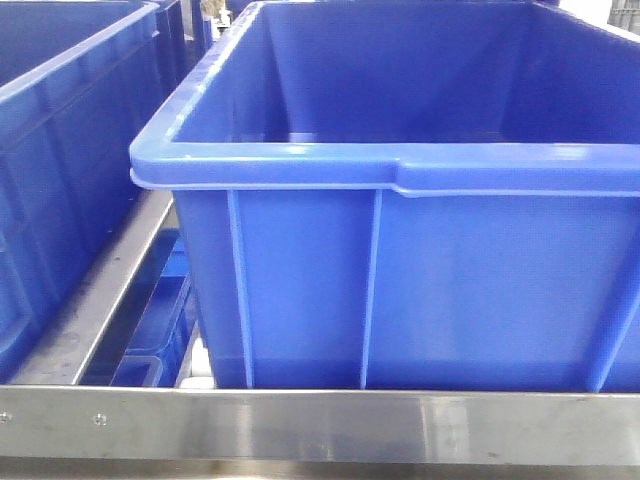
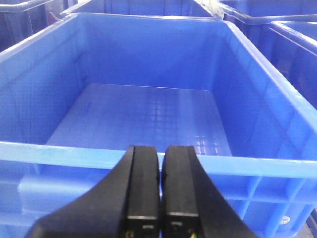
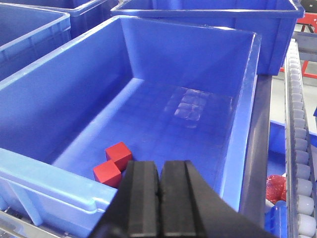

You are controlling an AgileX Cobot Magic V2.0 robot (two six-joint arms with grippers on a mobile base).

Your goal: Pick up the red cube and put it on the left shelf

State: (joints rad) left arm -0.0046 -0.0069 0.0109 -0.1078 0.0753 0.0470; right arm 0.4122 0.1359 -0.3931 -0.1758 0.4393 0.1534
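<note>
Two red cubes lie touching on the floor of a deep-blue crate (image 3: pixel 237 99) near its front wall: one (image 3: pixel 119 152) behind, one (image 3: pixel 107 173) in front. My right gripper (image 3: pixel 159 168) is shut and empty, hovering over that crate's front rim just right of the cubes. My left gripper (image 2: pixel 161 153) is shut and empty, above the front rim of another blue crate (image 2: pixel 29 59) whose floor is bare. The steel shelf rail (image 1: pixel 320 415) with rivets runs under a large blue crate (image 1: pixel 400 170) in the front view. No gripper shows in the front view.
More blue crates stand to the left (image 1: pixel 60 150) and behind (image 3: pixel 208 15). A roller conveyor strip (image 3: pixel 299 148) runs along the right of the cube crate, with a red thing (image 3: pixel 276 188) beside it. A steel divider (image 1: pixel 100 290) separates the front crates.
</note>
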